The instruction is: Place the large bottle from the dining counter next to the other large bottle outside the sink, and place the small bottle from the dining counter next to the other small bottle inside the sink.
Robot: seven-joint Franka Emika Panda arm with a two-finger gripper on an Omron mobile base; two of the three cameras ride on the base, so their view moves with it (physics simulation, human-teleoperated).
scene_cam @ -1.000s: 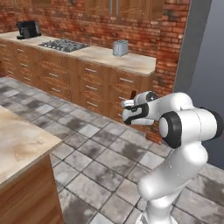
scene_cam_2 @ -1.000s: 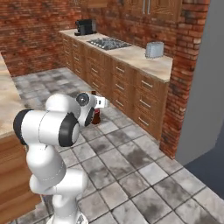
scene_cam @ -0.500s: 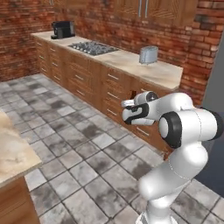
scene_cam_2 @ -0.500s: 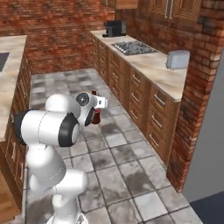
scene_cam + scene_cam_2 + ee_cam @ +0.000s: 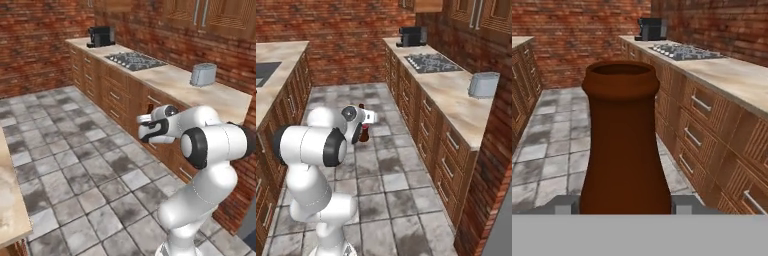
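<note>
A long worktop (image 5: 165, 80) runs along the back wall in the left base view, with drawers (image 5: 117, 95) below it and wall cupboards (image 5: 210, 17) above. On it, from far end to near end, stand a coffee machine (image 5: 101, 36), a hob (image 5: 136, 60) and a toaster (image 5: 203, 74), well apart from one another. A tiled floor (image 5: 75, 160) lies before the worktop. The arm (image 5: 200, 145) reaches out over this floor, holding a bottle (image 5: 624, 145) between its jaws, upright, above the tiles. In the right base view a second worktop (image 5: 276, 70) lies across the floor at the left, with a recessed basin (image 5: 263, 72) set in it.
</note>
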